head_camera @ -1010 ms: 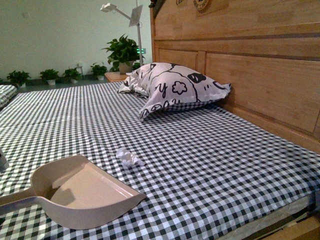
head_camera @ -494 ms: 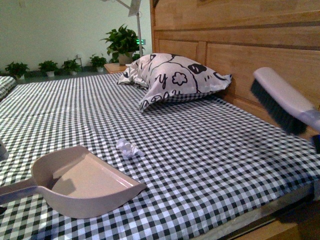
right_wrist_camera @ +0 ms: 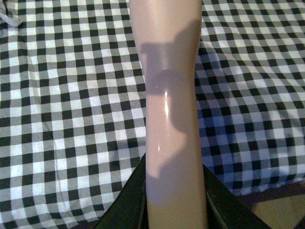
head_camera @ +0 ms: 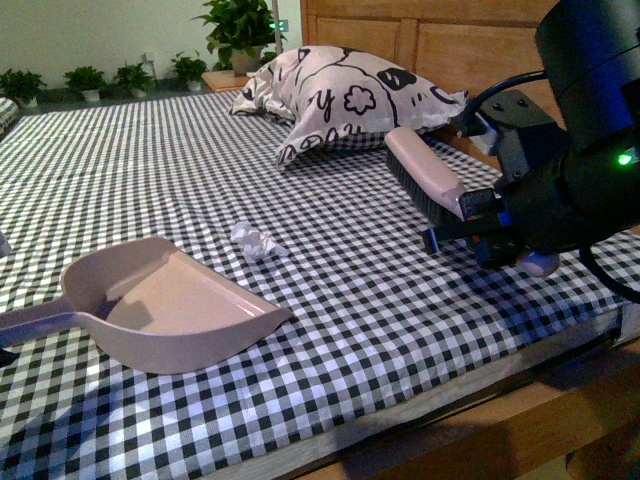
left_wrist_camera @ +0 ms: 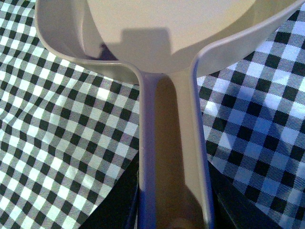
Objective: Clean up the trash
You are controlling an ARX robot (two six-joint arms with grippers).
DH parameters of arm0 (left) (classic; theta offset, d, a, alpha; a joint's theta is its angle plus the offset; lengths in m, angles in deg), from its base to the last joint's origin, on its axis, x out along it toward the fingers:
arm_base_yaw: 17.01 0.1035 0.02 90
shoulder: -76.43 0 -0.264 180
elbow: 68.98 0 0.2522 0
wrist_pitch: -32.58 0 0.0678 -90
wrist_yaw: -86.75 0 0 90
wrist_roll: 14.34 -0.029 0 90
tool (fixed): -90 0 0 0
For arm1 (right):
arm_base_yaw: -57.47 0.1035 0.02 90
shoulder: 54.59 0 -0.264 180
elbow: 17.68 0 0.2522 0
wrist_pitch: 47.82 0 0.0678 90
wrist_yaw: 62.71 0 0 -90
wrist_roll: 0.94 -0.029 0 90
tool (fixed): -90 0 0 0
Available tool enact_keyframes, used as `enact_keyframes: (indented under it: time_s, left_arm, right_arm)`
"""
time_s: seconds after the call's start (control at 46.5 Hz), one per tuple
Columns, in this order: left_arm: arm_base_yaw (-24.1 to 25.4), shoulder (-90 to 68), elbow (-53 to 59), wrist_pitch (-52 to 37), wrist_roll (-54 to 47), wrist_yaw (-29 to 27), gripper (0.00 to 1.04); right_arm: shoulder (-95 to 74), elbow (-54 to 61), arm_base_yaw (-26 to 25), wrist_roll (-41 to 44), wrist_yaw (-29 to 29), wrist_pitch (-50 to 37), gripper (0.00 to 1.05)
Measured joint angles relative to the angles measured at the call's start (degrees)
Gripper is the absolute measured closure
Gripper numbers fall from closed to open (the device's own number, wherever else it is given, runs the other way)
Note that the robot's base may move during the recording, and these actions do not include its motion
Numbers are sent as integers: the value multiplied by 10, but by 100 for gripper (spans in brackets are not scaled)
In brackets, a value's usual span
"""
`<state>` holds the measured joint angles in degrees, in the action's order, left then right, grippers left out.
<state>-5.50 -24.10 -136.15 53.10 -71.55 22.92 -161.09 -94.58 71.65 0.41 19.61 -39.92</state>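
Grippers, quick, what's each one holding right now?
Left gripper: closed, holding the beige dustpan by its handle.
Right gripper: closed, holding the brush by its handle.

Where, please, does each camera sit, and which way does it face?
Front view: on the robot's body, facing across the checked bed to the pillow; right gripper holds the brush.
Left wrist view: on that wrist, looking past the left gripper along the dustpan handle.
Right wrist view: on that wrist, looking past its gripper along the brush.
Shared: dustpan in front and left wrist views.
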Motion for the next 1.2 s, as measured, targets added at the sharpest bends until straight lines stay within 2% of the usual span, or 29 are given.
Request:
enact_keyframes:
  time_s: [0.473, 1.204]
  left_arm:
    - [0, 0, 0, 0, 0, 0, 77]
    - [0, 0, 0, 0, 0, 0, 77]
  right_arm:
    - [-108, -50, 24, 2, 14, -53, 85]
    - [-212, -175, 82, 24, 21, -57, 85]
